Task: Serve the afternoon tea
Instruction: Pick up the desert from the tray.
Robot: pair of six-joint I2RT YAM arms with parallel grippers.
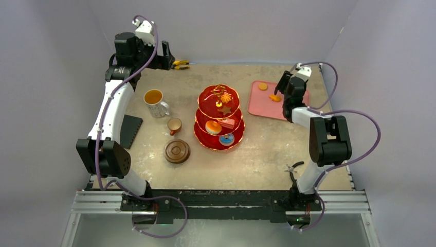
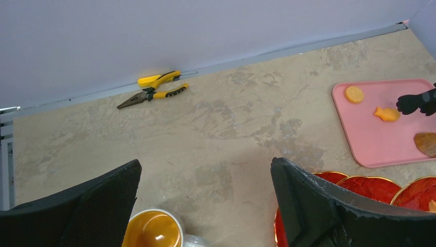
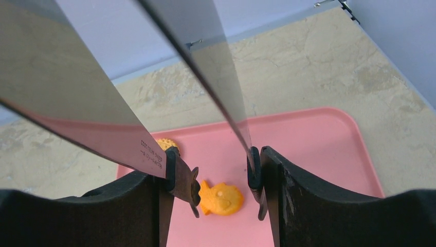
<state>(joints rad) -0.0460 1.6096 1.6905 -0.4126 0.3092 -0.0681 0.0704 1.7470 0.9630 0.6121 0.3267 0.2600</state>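
The red three-tier stand (image 1: 219,118) with a gold handle stands mid-table and holds small pastries. A white mug with an orange inside and a small brown cup (image 1: 174,125) stand to its left, with a brown saucer (image 1: 177,151) in front. My right gripper (image 1: 284,87) holds the tongs (image 3: 103,118). Their black tips straddle an orange fish-shaped pastry (image 3: 221,198) on the pink tray (image 3: 319,139), slightly apart from it. My left gripper (image 1: 167,56) is open and empty, raised at the back left, with the mug (image 2: 152,229) below it.
A round biscuit (image 3: 163,144) and a brown pastry (image 2: 425,144) also lie on the pink tray (image 1: 259,105). Yellow-handled pliers (image 1: 181,64) lie by the back wall. A black flat pad (image 1: 131,131) lies at the left edge. Walls enclose three sides.
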